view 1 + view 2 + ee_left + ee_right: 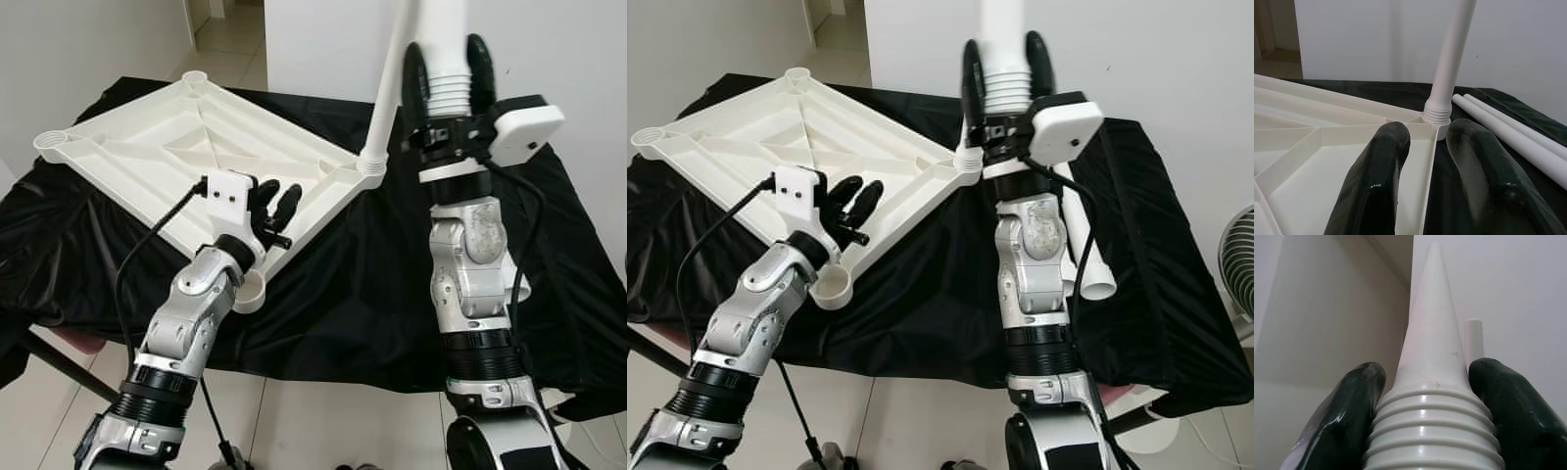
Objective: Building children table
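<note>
the white plastic tabletop (186,147) is seen upside down on the black-draped worktop (372,294), ribs facing up, with round sockets at its corners. one leg (387,93) stands already seated in the far right corner socket (370,166). a second leg (1004,44) is gripped by the right end effector (1004,78), its two fingers closed around the threaded end, the leg pointing upward. the left end effector (274,206) rests over the tabletop's near edge with its fingers apart and holding nothing. two spare legs (1508,134) lie on the cloth beside the tabletop.

the legs are judged light, stiff and smooth, so slipping in the fingers is likely; a hold just above the threads, clear of them, would be preferred. the tabletop is judged light enough to shift when a leg is screwed in, so its rim should be steadied.
</note>
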